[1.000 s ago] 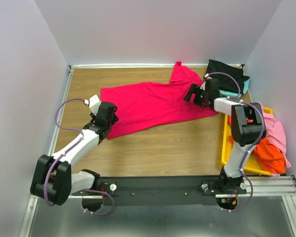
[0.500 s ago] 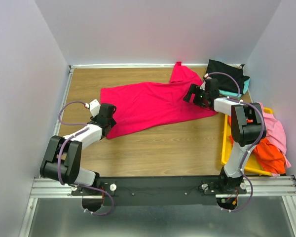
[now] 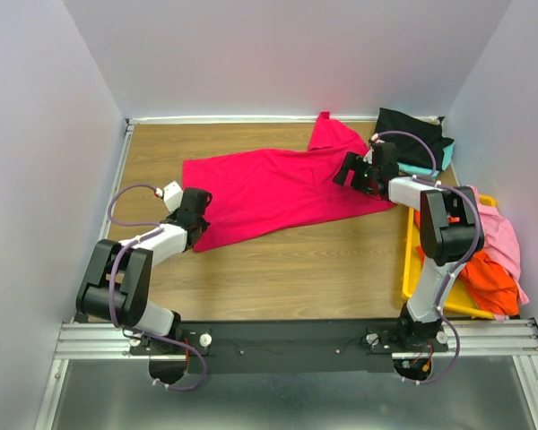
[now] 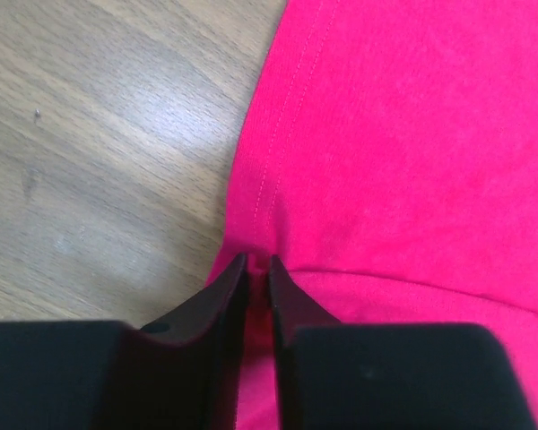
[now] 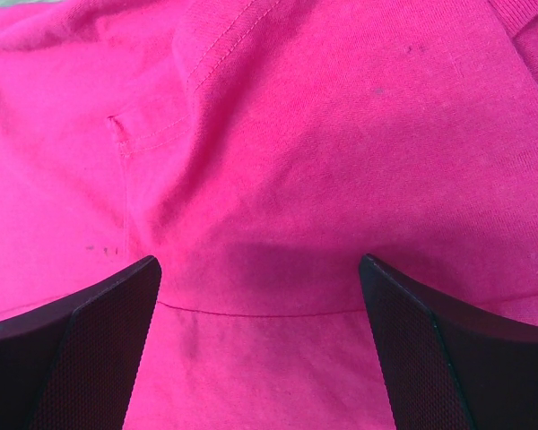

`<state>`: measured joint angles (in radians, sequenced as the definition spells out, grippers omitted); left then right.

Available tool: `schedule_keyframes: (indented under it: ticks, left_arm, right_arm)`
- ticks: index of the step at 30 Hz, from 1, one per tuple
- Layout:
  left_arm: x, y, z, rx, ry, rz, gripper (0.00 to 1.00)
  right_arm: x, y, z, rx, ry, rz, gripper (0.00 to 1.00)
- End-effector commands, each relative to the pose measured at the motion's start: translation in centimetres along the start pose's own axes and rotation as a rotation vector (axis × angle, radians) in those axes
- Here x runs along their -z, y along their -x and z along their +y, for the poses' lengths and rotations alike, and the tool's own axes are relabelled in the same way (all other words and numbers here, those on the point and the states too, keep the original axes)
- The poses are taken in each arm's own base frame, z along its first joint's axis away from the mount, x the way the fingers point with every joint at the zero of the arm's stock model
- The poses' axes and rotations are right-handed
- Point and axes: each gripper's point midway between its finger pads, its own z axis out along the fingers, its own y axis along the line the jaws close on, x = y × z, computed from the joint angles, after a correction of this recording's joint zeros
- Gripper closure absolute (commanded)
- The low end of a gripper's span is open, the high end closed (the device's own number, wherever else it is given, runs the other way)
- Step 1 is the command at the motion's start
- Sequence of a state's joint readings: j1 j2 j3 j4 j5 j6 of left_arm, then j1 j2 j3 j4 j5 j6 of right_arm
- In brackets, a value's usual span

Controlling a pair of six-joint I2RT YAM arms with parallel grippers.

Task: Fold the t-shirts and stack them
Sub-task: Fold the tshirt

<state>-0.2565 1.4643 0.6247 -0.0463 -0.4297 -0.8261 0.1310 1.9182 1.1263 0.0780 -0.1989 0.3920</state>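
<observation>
Red t-shirt [image 3: 278, 184] front and centre, sprawled across the middle of the wooden counter [image 3: 278, 278] in the overhead view, with one part poking up toward the top edge of the boards. At its lower left corner sits the left gripper [image 3: 197, 208], and the left wrist view gives the close-up: gripper [image 4: 257, 266] pinched down narrow, a little ridge of red cloth caught between the tips right at the stitched hem, bare wood off to the left of frame. Over on the right side of the shirt, the right gripper [image 3: 354, 170] hangs over the fabric with fingers spread wide; in the right wrist view the gripper [image 5: 258, 262] frames a broad stretch of creased red cloth and grips nothing. In the upper right corner lies a black t-shirt [image 3: 411, 134] with a sliver of teal t-shirt [image 3: 421, 168] showing under it. At the right edge, a yellow bin [image 3: 411, 260] holds a pink t-shirt [image 3: 502, 228] and an orange t-shirt [image 3: 489, 278], bunched together.
</observation>
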Motion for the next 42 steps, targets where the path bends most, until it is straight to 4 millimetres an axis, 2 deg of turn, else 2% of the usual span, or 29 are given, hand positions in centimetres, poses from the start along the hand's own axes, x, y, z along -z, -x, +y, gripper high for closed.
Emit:
schedule_keyframes:
  ticks: [1,4,6,8,16,25,32,33,36,38,39,40,41,42]
  left_arm:
    - [-0.1,0.8,-0.2,0.008,0.003,-0.022,0.83]
    - [0.0,0.9,-0.3,-0.001,-0.003,-0.026,0.90]
    - [0.4,1.4,-0.2,0.003,-0.007,-0.047,0.96]
    - [1.0,2.2,0.3,0.008,0.002,-0.084,0.97]
    - [1.8,3.3,1.4,-0.005,0.042,-0.129,0.97]
    - [0.8,4.5,1.1,-0.036,0.075,-0.144,0.96]
    - [-0.2,4.4,1.2,-0.048,0.097,-0.125,0.95]
    - [-0.3,4.3,1.2,-0.050,0.099,-0.122,0.94]
    - [-0.4,4.3,1.3,-0.054,0.100,-0.115,0.79]
    - [-0.2,4.7,1.3,-0.053,0.097,-0.124,0.74]
    - [-0.1,5.1,1.1,-0.051,0.093,-0.132,0.63]
    - [0.0,5.5,0.9,-0.053,0.092,-0.138,0.61]
    - [0.3,6.0,0.8,-0.053,0.092,-0.151,0.51]
    - [0.6,6.8,0.7,-0.051,0.103,-0.169,0.37]
  right_arm:
    - [0.4,-1.4,0.2,0.005,0.003,0.043,0.02]
    - [0.4,-1.5,0.1,0.004,0.002,0.045,0.02]
    - [0.3,-1.5,0.0,0.003,0.001,0.046,0.02]
    - [0.2,-1.6,0.1,0.005,0.002,0.047,0.02]
    - [0.0,-1.8,-0.1,-0.002,-0.002,0.055,0.02]
    - [0.1,-1.7,0.0,-0.001,0.003,0.052,0.02]
    - [0.0,-1.7,-0.1,0.001,0.001,0.054,0.02]
    - [0.0,-1.7,0.0,0.001,0.003,0.054,0.02]
    - [0.0,-1.7,0.1,0.002,0.003,0.054,0.02]
    - [0.1,-1.5,0.1,0.002,0.004,0.048,0.02]
    - [0.1,-1.4,0.2,0.003,0.006,0.047,0.02]
    - [0.2,-1.2,0.4,0.006,0.010,0.042,0.02]
    - [0.4,-1.0,0.5,0.006,0.011,0.038,0.02]
    - [0.5,-0.9,0.7,0.012,0.015,0.032,0.02]
